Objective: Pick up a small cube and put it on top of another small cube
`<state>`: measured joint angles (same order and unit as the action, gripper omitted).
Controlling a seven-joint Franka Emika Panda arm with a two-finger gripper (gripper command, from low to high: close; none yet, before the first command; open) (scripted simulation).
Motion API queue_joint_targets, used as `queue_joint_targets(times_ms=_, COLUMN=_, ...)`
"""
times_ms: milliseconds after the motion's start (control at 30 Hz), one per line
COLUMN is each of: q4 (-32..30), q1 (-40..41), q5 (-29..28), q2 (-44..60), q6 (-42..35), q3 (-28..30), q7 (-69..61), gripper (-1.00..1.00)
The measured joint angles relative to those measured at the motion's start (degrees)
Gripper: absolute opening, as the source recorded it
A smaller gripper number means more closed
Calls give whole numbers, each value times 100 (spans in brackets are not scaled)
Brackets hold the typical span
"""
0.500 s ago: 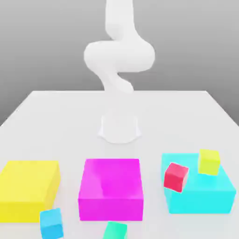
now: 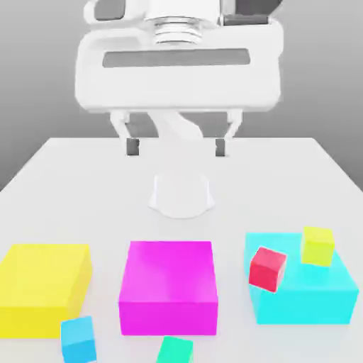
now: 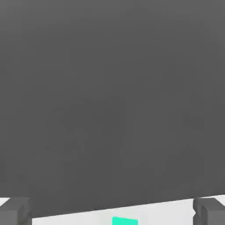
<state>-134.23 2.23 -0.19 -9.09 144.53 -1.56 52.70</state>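
White table [image 2: 85, 177]: flat slab carrying every item listed here.

Robot arm: white, its hand high over the table's middle, at 12 o'clock in the exterior view. Round white base [image 2: 181, 195] stands at the table's centre.

Pincer [image 2: 175, 147]: two dark fingertips [image 2: 132, 147] spread wide apart, open, nothing between them, well above the blocks.

Big yellow block [image 2: 42, 287]: at 8 o'clock from the base.

Big magenta block [image 2: 169, 285]: at 6 o'clock from the base, between the yellow and cyan blocks.

Big cyan block [image 2: 312, 298]: at 4 o'clock from the base.

Small yellow cube [image 2: 317, 245]: tilted, on top of the cyan block.

Small red cube [image 2: 267, 268]: tilted, over the cyan block's near corner toward the magenta block.

Small light-blue cube [image 2: 78, 339]: on the table just in front of the yellow block, at 7 o'clock from the base.

Small green cube [image 2: 174, 350]: on the table just in front of the magenta block, at 6 o'clock, apart from the light-blue cube; also visible in the hand view [image 3: 125, 221].
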Motion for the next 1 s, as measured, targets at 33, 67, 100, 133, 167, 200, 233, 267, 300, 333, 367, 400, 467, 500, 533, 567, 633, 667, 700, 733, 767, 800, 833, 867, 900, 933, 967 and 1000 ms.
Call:
queue_joint_targets(times_ms=33, q4=-14, q1=6, q5=-7, q2=208, q6=72, q3=-3, q7=44, gripper=0)
queue_joint_targets(times_ms=67, q4=-28, q1=11, q5=-15, q2=415, q6=144, q3=-2, q7=88, gripper=0)
queue_joint_targets(times_ms=100, q4=-42, q1=15, q5=-23, q2=623, q6=216, q3=-2, q7=132, gripper=0)
queue_joint_targets(times_ms=133, q4=-56, q1=21, q5=-31, q2=831, q6=289, q3=-3, q7=176, gripper=0)
queue_joint_targets(times_ms=167, q4=-69, q1=22, q5=-39, q2=1039, q6=361, q3=1, q7=220, gripper=0)
queue_joint_targets(times_ms=200, q4=-83, q1=21, q5=-45, q2=1246, q6=433, q3=5, q7=262, gripper=0)
queue_joint_targets(times_ms=233, q4=-97, q1=31, q5=-51, q2=1454, q6=503, q3=-3, q7=304, gripper=0)
queue_joint_targets(times_ms=267, q4=-111, q1=25, q5=-56, q2=1662, q6=576, q3=6, q7=346, gripper=0)
queue_joint_targets(times_ms=300, q4=-124, q1=23, q5=-58, q2=1870, q6=647, q3=11, q7=383, gripper=0)
queue_joint_targets(times_ms=333, q4=-138, q1=7, q5=-55, q2=2077, q6=719, q3=30, q7=418, gripper=0)
queue_joint_targets(times_ms=367, q4=-152, q1=-2, q5=-54, q2=2285, q6=792, q3=42, q7=457, gripper=0)
queue_joint_targets(times_ms=400, q4=-166, q1=-6, q5=-52, q2=2492, q6=865, q3=49, q7=495, gripper=0)
queue_joint_targets(times_ms=467, q4=-122, q1=-16, q5=-59, q2=2908, q6=1127, q3=63, q7=529, gripper=0)
queue_joint_targets(times_ms=500, q4=-85, q1=-23, q5=-62, q2=3115, q6=1280, q3=72, q7=536, gripper=0)
queue_joint_targets(times_ms=533, q4=-45, q1=-28, q5=-69, q2=3323, q6=1438, q3=78, q7=543, gripper=0)
queue_joint_targets(times_ms=567, q4=-3, q1=-34, q5=-74, q2=3532, q6=1601, q3=85, q7=549, gripper=0)
queue_joint_targets(times_ms=633, q4=20, q1=-37, q5=-77, q2=3650, q6=1693, q3=89, q7=552, gripper=-100)
queue_joint_targets(times_ms=667, q4=20, q1=-37, q5=-78, q2=3650, q6=1693, q3=89, q7=552, gripper=-100)
queue_joint_targets(times_ms=700, q4=20, q1=-37, q5=-79, q2=3650, q6=1694, q3=89, q7=554, gripper=-100)
queue_joint_targets(times_ms=733, q4=20, q1=-36, q5=-80, q2=3650, q6=1695, q3=88, q7=555, gripper=-100)
queue_joint_targets(times_ms=767, q4=20, q1=-35, q5=-82, q2=3650, q6=1696, q3=88, q7=557, gripper=-100)
queue_joint_targets(times_ms=800, q4=32, q1=-40, q5=-80, q2=3709, q6=1740, q3=92, q7=555, gripper=-100)
queue_joint_targets(times_ms=833, q4=17, q1=-37, q5=-79, q2=3635, q6=1682, q3=89, q7=554, gripper=-100)
queue_joint_targets(times_ms=867, q4=-13, q1=-32, q5=-76, q2=3494, q6=1571, q3=83, q7=552, gripper=-100)
queue_joint_targets(times_ms=900, q4=-49, q1=-26, q5=-71, q2=3320, q6=1433, q3=76, q7=548, gripper=-100)
queue_joint_targets(times_ms=933, q4=-90, q1=-17, q5=-68, q2=3129, q6=1285, q3=65, q7=546, gripper=-100)
queue_joint_targets(times_ms=967, q4=-131, q1=-11, q5=-60, q2=2930, q6=1126, q3=59, q7=540, gripper=-100)
queue_joint_targets(times_ms=1000, q4=-163, q1=19, q5=-70, q2=2781, q6=1006, q3=55, q7=484, gripper=-100)
